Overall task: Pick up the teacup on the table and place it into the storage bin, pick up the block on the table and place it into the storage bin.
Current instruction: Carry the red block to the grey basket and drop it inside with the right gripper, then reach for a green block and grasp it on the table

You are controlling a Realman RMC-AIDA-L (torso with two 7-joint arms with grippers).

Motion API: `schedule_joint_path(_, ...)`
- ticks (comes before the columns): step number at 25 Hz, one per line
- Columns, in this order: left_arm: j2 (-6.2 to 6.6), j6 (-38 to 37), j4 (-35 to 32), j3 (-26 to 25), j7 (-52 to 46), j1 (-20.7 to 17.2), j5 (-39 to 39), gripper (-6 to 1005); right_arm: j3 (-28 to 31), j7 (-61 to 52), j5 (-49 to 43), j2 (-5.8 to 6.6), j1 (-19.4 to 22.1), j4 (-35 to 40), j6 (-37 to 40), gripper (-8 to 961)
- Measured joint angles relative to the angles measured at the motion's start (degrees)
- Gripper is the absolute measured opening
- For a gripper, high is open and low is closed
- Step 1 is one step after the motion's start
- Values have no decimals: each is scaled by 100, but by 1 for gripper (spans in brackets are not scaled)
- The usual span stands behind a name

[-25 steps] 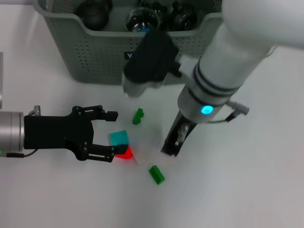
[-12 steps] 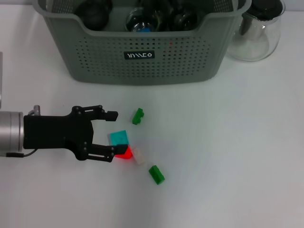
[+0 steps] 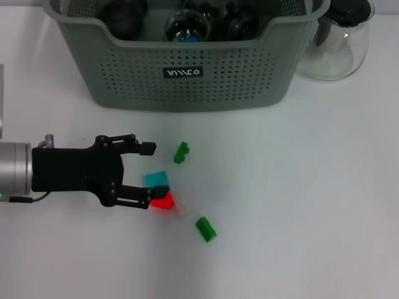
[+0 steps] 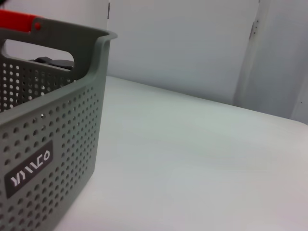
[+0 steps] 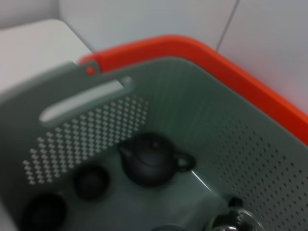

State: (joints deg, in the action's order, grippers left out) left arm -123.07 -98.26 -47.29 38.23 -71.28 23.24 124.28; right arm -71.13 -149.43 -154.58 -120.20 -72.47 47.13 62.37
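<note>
Still at lower left, left gripper (image 3: 149, 175), spread wide and holding nothing, is beside the teal block (image 3: 157, 180); bin (image 3: 187, 75) is holding teaware; blocks remaining. Right gripper unseen.

The white worktop (image 3: 299, 187) carries the storage bin (image 3: 187, 68), a glass carafe (image 3: 340, 43) upper right, and scattered blocks (image 3: 163, 190) lower centre.

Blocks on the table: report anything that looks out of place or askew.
Nothing damaged or spilled. The blocks lie scattered: teal block and red block touching by the open left gripper, two green blocks apart, all outside the storage bin.
</note>
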Motion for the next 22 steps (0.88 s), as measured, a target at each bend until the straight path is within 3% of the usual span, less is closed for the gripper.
schedule_joint_path(7,3,44,0,0,4,11,0,886,-370,144,157,-44,-67,-1001,-1094,291)
schedule_joint_path(16,3,53,0,0,8,68,27,886,-864,260,478,-55,6,-1115,-1356,317)
schedule_joint_path(22,3,52,0,0,8,33,34,886,-889,235,584,-42,129,-521,-1075,583)
